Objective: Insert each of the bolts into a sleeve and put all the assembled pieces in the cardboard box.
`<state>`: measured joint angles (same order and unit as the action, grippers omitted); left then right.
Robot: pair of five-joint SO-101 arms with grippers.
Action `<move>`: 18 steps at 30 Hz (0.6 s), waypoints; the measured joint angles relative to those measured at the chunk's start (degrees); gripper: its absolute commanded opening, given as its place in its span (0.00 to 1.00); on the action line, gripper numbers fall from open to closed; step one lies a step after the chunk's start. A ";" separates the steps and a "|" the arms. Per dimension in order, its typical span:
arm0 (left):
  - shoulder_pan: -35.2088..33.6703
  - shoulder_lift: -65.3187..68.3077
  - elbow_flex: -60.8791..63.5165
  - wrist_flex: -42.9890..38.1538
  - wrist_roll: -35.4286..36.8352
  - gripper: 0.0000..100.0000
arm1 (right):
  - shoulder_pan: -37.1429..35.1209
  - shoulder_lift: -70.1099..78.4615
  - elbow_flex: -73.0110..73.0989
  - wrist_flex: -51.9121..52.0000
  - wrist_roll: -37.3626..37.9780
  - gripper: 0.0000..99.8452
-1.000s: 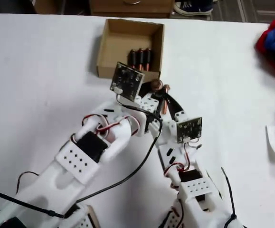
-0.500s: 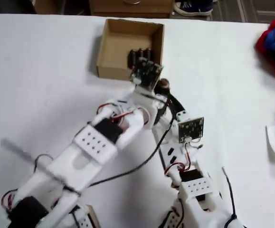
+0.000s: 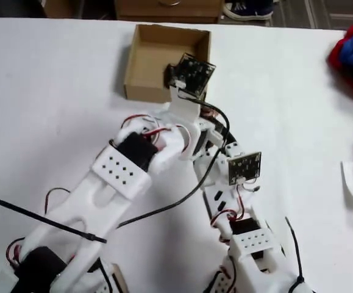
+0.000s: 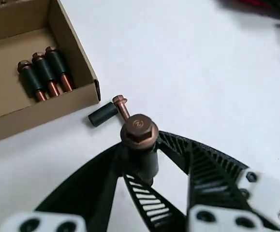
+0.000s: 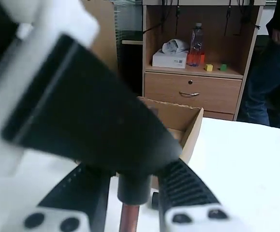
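the left gripper [image 4: 142, 151] looks open and only the right gripper [image 5: 132, 191] looks clamped on one upright sleeved bolt [image 4: 139, 129] near the cardboard box [image 4: 38, 116], so if the right arm pulls away unreleased, it could twist loose or drop short

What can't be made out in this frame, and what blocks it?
High view: the left arm's camera board hides most of the assembled pieces in the cardboard box; the arm covers the loose bolt and sleeve beside it.
Right wrist view: the left arm blocks the held piece's head end.
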<state>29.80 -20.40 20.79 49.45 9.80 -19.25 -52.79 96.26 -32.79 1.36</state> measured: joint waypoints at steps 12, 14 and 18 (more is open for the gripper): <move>-0.09 -0.09 -14.15 14.42 -0.18 0.21 | 0.09 0.09 0.00 0.88 0.09 0.02; -0.53 -0.09 -16.18 17.32 -0.18 0.21 | 0.09 0.09 0.00 0.97 0.09 0.02; -4.40 -0.09 -20.22 19.96 -0.26 0.21 | 0.09 0.09 0.00 4.22 0.09 0.02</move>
<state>25.41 -20.48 0.57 69.41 9.54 -19.16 -52.70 96.26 -28.57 1.45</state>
